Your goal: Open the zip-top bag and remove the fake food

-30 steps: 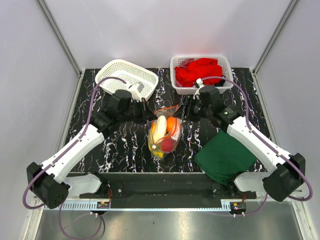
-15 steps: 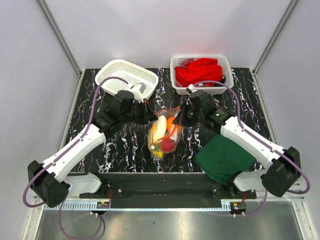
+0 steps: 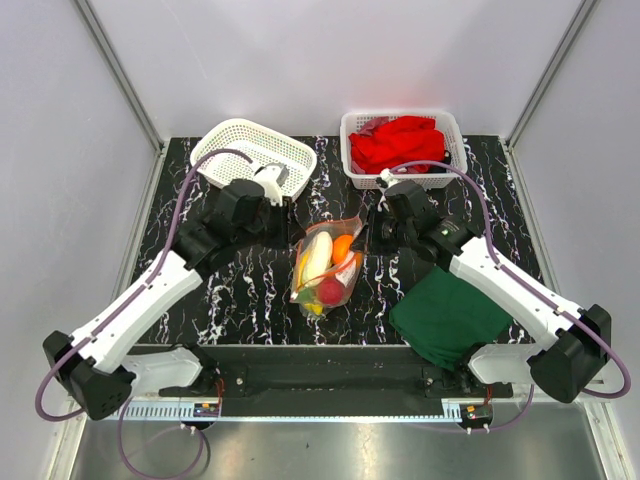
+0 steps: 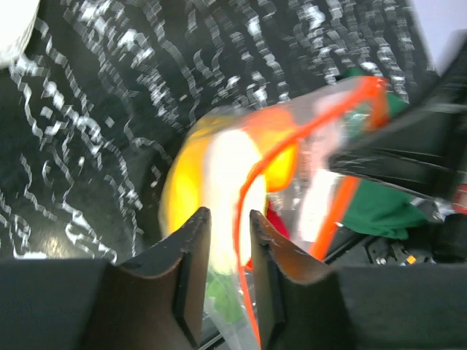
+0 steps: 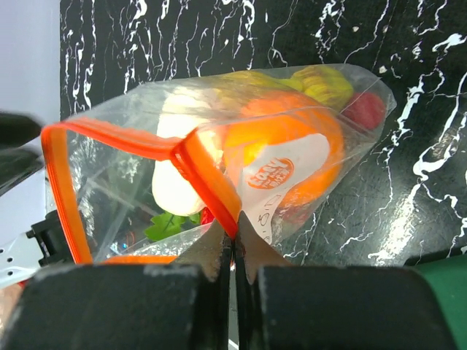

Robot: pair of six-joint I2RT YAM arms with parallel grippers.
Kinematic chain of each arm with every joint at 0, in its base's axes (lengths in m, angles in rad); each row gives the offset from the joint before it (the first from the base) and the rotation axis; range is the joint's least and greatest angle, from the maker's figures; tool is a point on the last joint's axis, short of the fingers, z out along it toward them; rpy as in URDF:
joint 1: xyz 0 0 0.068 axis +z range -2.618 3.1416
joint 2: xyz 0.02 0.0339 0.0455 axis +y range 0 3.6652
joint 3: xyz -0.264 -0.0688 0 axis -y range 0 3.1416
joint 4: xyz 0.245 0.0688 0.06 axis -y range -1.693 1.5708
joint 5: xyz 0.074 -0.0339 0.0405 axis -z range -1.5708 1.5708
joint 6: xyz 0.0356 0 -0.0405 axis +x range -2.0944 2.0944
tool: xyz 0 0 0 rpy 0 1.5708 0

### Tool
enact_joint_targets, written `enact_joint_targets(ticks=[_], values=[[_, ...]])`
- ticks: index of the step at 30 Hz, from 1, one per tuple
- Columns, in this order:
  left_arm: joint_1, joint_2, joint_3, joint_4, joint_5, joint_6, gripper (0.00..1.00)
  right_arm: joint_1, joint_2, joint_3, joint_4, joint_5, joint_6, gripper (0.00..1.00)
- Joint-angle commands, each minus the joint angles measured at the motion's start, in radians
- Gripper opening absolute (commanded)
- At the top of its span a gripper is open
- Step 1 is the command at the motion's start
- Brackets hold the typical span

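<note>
The zip-top bag (image 3: 325,265) lies mid-table, its orange-red zip strip at the far end and its mouth partly spread. Inside is the fake food: a pale banana-like piece (image 3: 318,256), an orange (image 3: 342,247) and a red apple (image 3: 330,291). My right gripper (image 3: 368,233) is shut on the zip strip (image 5: 211,182) at the bag's right lip; the right wrist view (image 5: 235,219) shows the orange (image 5: 292,138), a white piece (image 5: 175,191) and a green leaf (image 5: 169,227). My left gripper (image 3: 288,222) stands slightly open at the left lip, the other strip (image 4: 244,219) running between its fingers (image 4: 226,213).
An empty white basket (image 3: 255,150) stands at the back left. A white basket (image 3: 452,128) holding red cloth stands at the back right. A dark green folded cloth (image 3: 450,312) lies near the front right, under the right arm.
The left gripper has turned and started to open and the right gripper has shifted a little. The bag's mouth has spread wider and the bag has slid slightly left.
</note>
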Motion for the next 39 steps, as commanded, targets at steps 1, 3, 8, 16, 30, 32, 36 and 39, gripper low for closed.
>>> enact_joint_targets(ticks=[1,3,8,16,30,32,36,39], values=[[-0.087,-0.051,0.094,0.029,-0.061,0.050,0.36,0.009,-0.017,0.041,0.011,-0.048,-0.012,0.00],[-0.139,-0.051,0.106,0.036,-0.098,0.055,0.37,0.009,-0.014,0.047,0.016,-0.058,-0.012,0.00],[-0.236,-0.010,0.118,0.058,-0.135,0.079,0.22,0.009,-0.014,0.054,0.020,-0.067,-0.013,0.00],[-0.284,0.158,0.154,-0.023,-0.265,0.042,0.13,0.009,-0.031,0.049,0.022,-0.073,-0.015,0.00],[-0.305,0.285,0.125,-0.074,-0.483,0.019,0.57,0.009,-0.040,0.038,0.019,-0.081,-0.016,0.00],[-0.305,0.297,0.119,-0.076,-0.503,0.013,0.60,0.009,-0.043,0.037,0.020,-0.081,-0.016,0.00],[-0.307,0.331,0.115,-0.076,-0.527,0.016,0.63,0.009,-0.048,0.032,0.020,-0.079,-0.018,0.00],[-0.307,0.360,0.108,-0.074,-0.550,0.015,0.65,0.009,-0.048,0.029,0.020,-0.078,-0.020,0.00]])
